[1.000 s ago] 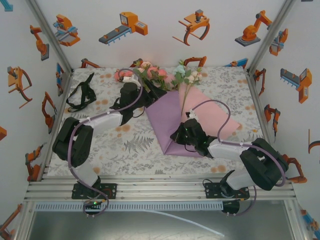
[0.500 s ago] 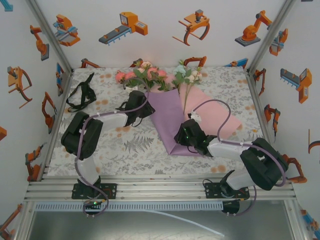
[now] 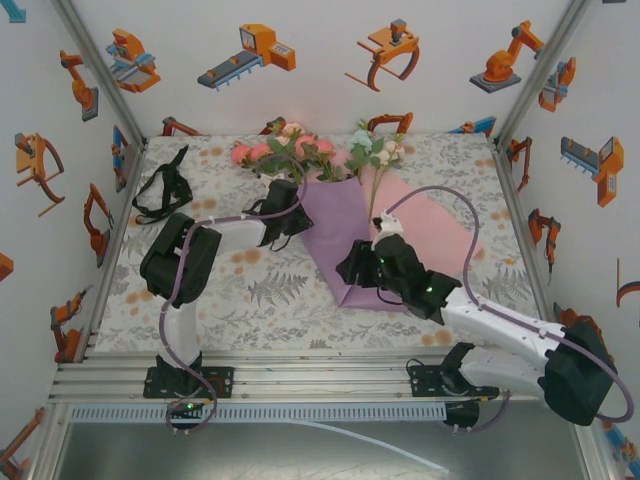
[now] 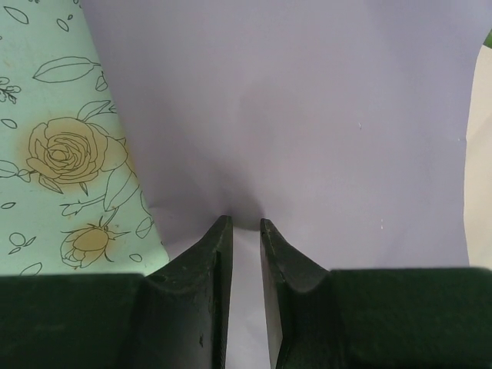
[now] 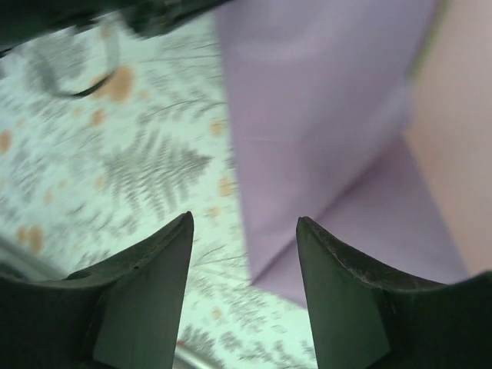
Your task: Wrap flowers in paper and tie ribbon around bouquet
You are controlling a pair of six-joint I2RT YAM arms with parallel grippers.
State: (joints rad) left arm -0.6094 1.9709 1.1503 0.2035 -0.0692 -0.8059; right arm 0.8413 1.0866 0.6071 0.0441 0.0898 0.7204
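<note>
A floral-print tabletop sits inside white walls printed with orange robot drawings, with a metal rail along the near edge. Far left lies the black ribbon, loosely looped. The left hand reaches the left edge of the purple paper; its wrist view shows the fingers at a narrow slit to the right of that edge, over the paper, though I cannot tell if they pinch it. The flowers lie at the paper's far end, a pink face spreading rightward. The right hand hovers at the paper's near corner, its fingers standing wide apart and holding nothing.
</note>
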